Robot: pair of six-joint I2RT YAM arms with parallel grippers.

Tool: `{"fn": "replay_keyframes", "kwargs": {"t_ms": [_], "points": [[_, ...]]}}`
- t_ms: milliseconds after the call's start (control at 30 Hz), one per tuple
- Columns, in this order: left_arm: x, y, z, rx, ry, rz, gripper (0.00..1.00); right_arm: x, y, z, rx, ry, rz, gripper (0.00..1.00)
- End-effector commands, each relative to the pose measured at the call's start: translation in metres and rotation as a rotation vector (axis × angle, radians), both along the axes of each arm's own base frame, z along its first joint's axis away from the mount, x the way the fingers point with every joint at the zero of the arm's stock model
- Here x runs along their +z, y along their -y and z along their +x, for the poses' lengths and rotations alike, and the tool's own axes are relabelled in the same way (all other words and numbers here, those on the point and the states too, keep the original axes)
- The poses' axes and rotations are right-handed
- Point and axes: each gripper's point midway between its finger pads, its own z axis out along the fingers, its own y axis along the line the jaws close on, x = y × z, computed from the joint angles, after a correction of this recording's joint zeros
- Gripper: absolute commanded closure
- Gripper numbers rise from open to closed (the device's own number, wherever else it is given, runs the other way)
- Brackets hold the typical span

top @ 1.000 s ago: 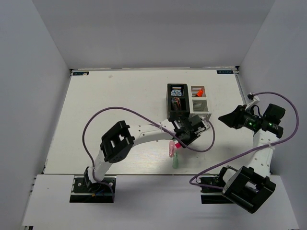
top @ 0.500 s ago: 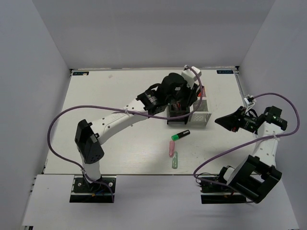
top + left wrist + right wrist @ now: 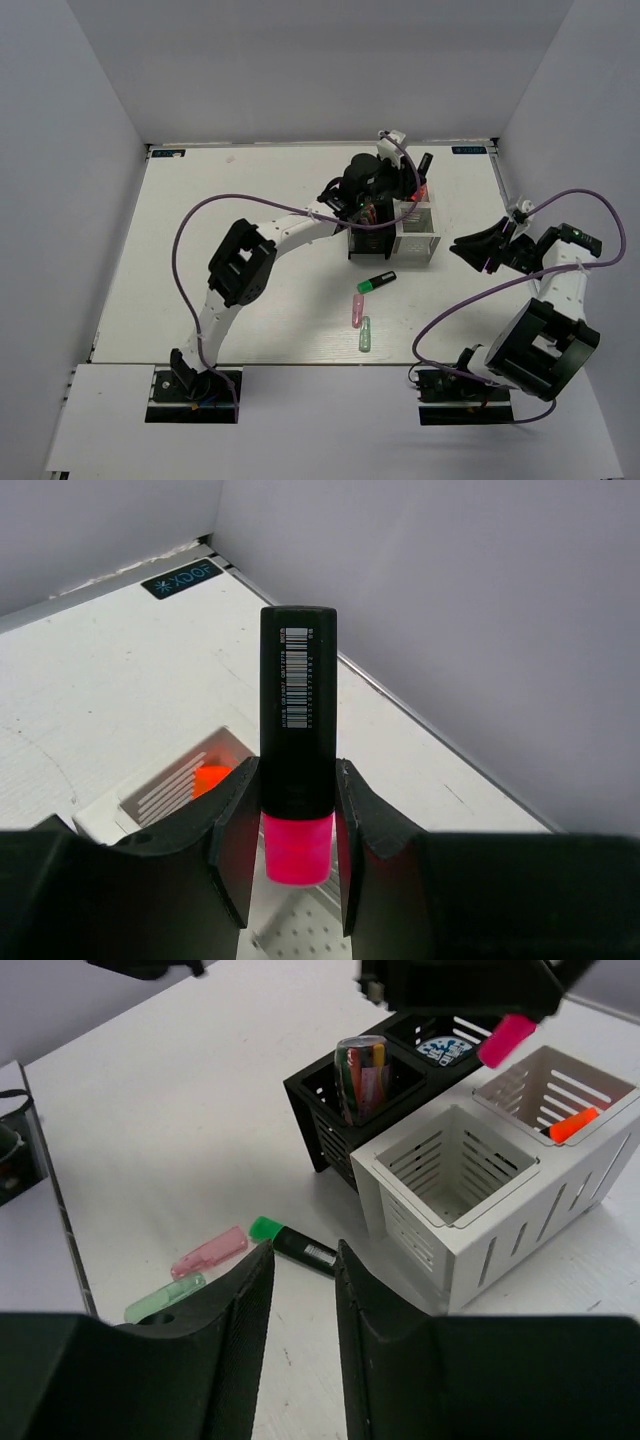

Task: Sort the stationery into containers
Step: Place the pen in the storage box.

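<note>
The left gripper clamped a pink highlighter above the white box, which held an orange highlighter. At six o'clock of it, a green highlighter, a pink capsule and a green capsule remained unsorted. The right gripper was parted, holding nothing.

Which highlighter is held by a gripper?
The pink-capped highlighter, clamped in the left gripper; the green-capped highlighter lies on the table, the orange-capped one sits in the white box.

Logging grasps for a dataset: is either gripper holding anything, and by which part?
The left gripper holds the pink highlighter, clamped where the black barrel meets the pink cap. The right gripper is open and empty.
</note>
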Motion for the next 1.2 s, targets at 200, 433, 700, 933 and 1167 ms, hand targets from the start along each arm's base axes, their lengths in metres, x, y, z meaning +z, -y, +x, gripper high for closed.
{"fn": "replay_keyframes", "kwargs": {"t_ms": [200,433,700,933,1167], "points": [[0.048,0.004,0.047,0.060,0.101,-0.167,1.00,0.019,-0.025,-0.036,-0.010,-0.117,0.133,0.64],[0.013,0.012,0.058,0.073,0.068,-0.107,1.00,0.014,-0.022,-0.034,-0.013,-0.134,0.140,0.63],[-0.012,0.015,0.055,0.056,0.033,-0.049,1.00,0.014,-0.021,-0.032,-0.014,-0.141,0.144,0.63],[-0.032,0.016,0.055,0.044,-0.002,-0.003,0.98,0.016,-0.020,-0.032,-0.019,-0.140,0.148,0.60],[-0.041,0.014,0.058,0.052,-0.012,0.027,0.80,0.016,-0.020,-0.031,-0.025,-0.144,0.154,0.59]]}}
